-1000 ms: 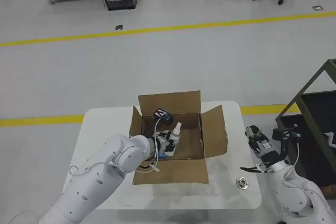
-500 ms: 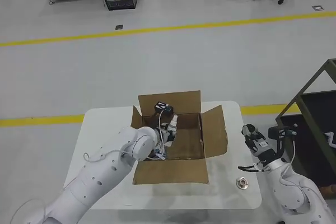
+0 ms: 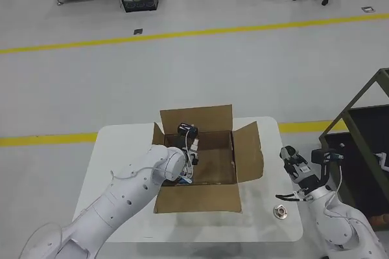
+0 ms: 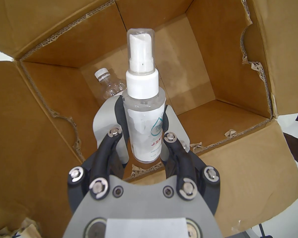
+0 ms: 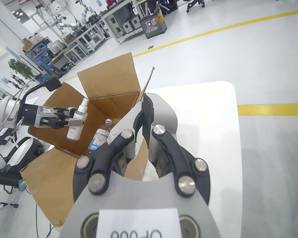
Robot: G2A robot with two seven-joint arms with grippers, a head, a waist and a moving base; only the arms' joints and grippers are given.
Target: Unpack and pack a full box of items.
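The clear plastic spray bottle with a white pump and clear cap (image 4: 142, 92) is held nozzle-up inside the open brown cardboard box (image 4: 213, 50), in its left half; the left gripper (image 4: 141, 107) clamps it around the labelled body, one finger on each side, and the left arm reaches in over the box's left flap, as the top view shows (image 3: 193, 152).

The left wrist view looks past the bottle to the box floor, where a clear plastic water bottle with a white cap (image 4: 106, 85) sits near a corner, its lower part hidden behind the gripper; torn paper scraps fringe the flap edges. The right wrist view gives the side-on angle: the spray bottle (image 5: 81, 108) tilts slightly and is close to the box floor, and the water bottle (image 5: 100, 134) leans inside the box (image 5: 106, 75), cap upward.

The right gripper (image 5: 147, 100) sits apart over the right end of the white worktop (image 3: 123, 168), its fingers drawn together on nothing, pointed toward the box (image 3: 196, 197); in the top view it is beside the right flap (image 3: 289, 154); a small round metallic object (image 3: 282, 210) lies on the worktop near it; a green metal rack (image 3: 369, 110) stands off the right edge.
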